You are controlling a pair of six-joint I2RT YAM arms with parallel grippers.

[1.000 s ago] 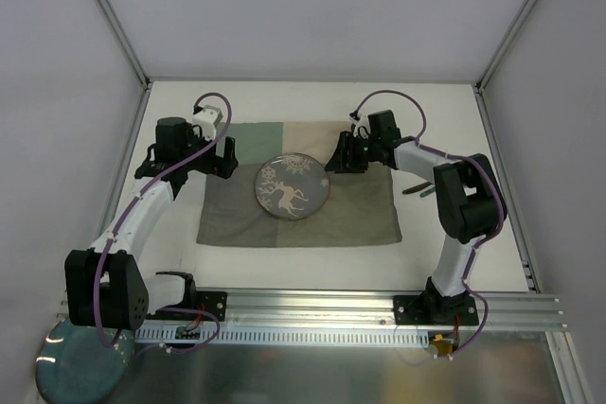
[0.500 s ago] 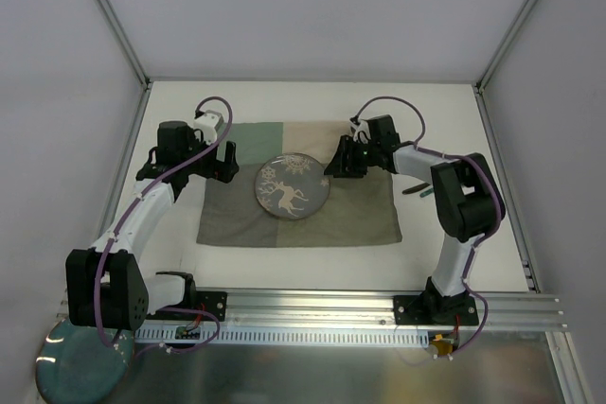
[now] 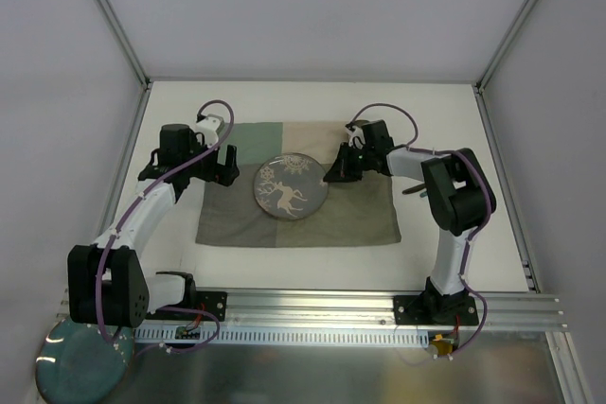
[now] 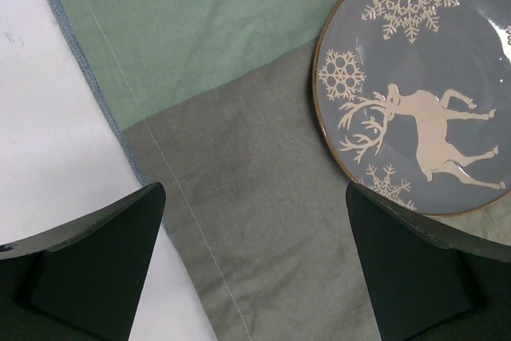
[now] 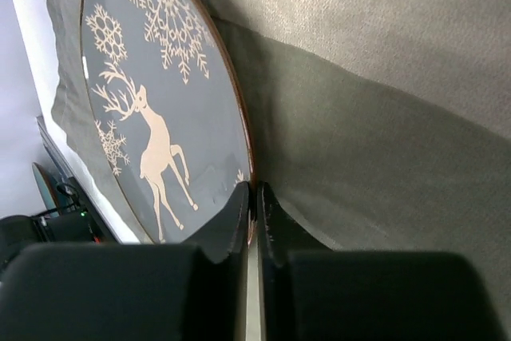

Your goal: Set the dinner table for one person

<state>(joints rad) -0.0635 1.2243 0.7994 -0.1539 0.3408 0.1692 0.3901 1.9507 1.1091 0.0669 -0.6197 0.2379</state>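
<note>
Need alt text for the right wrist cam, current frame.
The right gripper has its two black fingers pinched on the rim of a grey-blue plate decorated with a white reindeer and snowflakes. The plate lies on a grey-green cloth mat that fills most of the rest of the view.

Black-and-white arms (image 3: 142,215), purple cables (image 3: 214,100)

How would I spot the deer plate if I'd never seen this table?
Find the big white table, then the green-and-beige patchwork cloth mat in its middle. The round blue-grey plate lies on that mat. Unlike the dark teal plate down past the table's near-left corner, it shows a white reindeer, snowflakes and a gold rim.
</note>
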